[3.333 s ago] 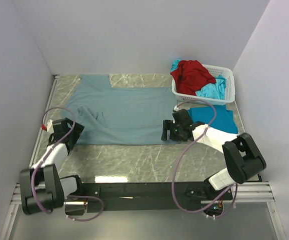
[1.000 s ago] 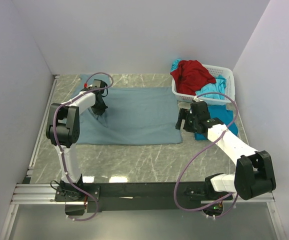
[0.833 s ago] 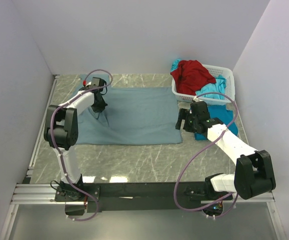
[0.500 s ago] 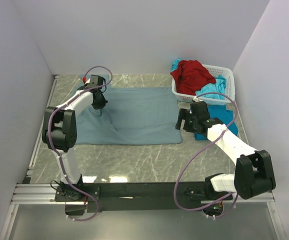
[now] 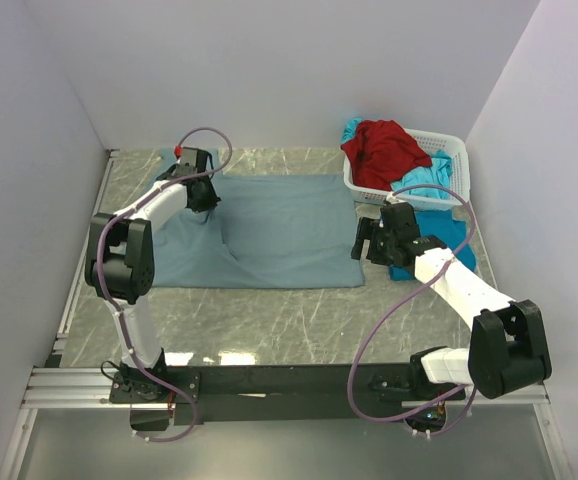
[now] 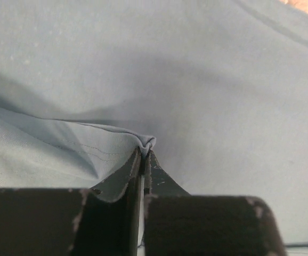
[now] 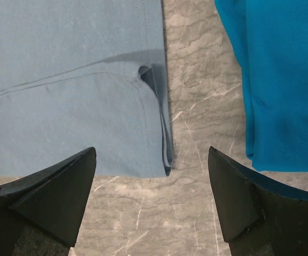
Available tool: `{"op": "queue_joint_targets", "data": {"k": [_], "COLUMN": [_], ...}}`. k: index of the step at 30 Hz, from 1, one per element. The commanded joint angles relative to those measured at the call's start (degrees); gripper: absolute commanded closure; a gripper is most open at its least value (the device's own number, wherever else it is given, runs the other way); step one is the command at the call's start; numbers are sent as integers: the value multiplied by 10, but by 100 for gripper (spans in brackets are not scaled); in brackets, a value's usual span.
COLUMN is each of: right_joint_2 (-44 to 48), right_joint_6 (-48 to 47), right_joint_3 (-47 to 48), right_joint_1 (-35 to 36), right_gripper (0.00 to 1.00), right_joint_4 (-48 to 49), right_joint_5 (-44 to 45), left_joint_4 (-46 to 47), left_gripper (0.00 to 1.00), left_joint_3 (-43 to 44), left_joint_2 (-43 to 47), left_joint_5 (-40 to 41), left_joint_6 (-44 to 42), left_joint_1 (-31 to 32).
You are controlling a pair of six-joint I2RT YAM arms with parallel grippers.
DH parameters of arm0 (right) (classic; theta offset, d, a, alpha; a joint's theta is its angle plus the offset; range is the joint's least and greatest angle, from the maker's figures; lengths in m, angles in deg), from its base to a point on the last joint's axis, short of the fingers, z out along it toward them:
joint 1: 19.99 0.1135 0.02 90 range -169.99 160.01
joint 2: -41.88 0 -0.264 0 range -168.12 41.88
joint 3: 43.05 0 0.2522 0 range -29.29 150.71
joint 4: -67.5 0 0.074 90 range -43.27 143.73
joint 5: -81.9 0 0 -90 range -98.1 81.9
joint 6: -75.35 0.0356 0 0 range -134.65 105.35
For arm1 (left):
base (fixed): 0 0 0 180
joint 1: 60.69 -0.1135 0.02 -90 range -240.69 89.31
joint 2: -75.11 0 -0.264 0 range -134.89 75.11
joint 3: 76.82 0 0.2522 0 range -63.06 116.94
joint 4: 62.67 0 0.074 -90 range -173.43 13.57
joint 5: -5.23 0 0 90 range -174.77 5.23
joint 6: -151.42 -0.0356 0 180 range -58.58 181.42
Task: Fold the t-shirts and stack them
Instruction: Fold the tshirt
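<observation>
The large grey-blue t-shirt (image 5: 269, 230) lies spread on the marble table, its left part folded over. My left gripper (image 5: 204, 198) is at the shirt's back left, shut on a small raised fold of that cloth (image 6: 146, 143). My right gripper (image 5: 361, 242) hovers open over the shirt's near right corner (image 7: 159, 154), its fingers wide apart and holding nothing. A turquoise t-shirt (image 5: 439, 232) lies flat on the table to the right (image 7: 282, 80). A red t-shirt (image 5: 381, 150) and more turquoise cloth (image 5: 424, 182) sit in the basket.
A white lattice basket (image 5: 456, 160) stands at the back right, against the right wall. White walls close in the table on the left, back and right. Bare marble (image 5: 269, 320) runs along the near side in front of the shirt.
My left gripper has moved toward the back of the table and pinched the fold. The right arm has risen and shifted a little to the side, staying open.
</observation>
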Motion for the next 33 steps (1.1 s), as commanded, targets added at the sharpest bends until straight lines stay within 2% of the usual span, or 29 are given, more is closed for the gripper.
{"op": "queue_joint_targets", "data": {"k": [1, 3, 8, 12, 14, 15, 16, 18, 20, 23, 26, 33], "right_joint_2": [3, 3, 5, 13, 17, 19, 20, 22, 21, 12, -10, -110], "right_joint_6": [-6, -6, -8, -12, -15, -16, -17, -21, -24, -23, -18, -8], "right_joint_3": [7, 8, 8, 6, 5, 5, 4, 4, 4, 7, 21, 85], "right_joint_1": [-5, -4, -5, -4, -5, -5, -5, -4, -2, 14, 40, 82], "right_gripper": [9, 9, 9, 9, 9, 9, 9, 9, 8, 8, 7, 7], "right_joint_4": [1, 0, 1, 8, 14, 17, 18, 22, 28, 42, 54, 80], "right_joint_5": [9, 8, 7, 0, -3, -15, -17, -27, -48, -65, -60, -55], "left_joint_4": [48, 59, 76, 99, 114, 116, 113, 115, 140, 185, 250, 332], "left_gripper": [92, 86, 62, 54, 41, 29, 11, 6, 5, 5, 5, 5], "left_joint_3": [19, 17, 0, -52, -91, -102, -114, -149, -176, -244, -274, -258], "left_joint_2": [-4, -2, 36, 103, 151, 176, 185, 204, 212, 221, 212, 116], "left_joint_5": [4, 7, 5, 43, 81, 98, 113, 136, 123, 77, 2, -74], "left_joint_6": [-13, -16, -3, 2, 10, 12, 23, 28, 37, 44, 48, 67], "left_joint_1": [4, 10, 14, 14, 14, 14, 15, 7, -11, -45, -76, -110]}}
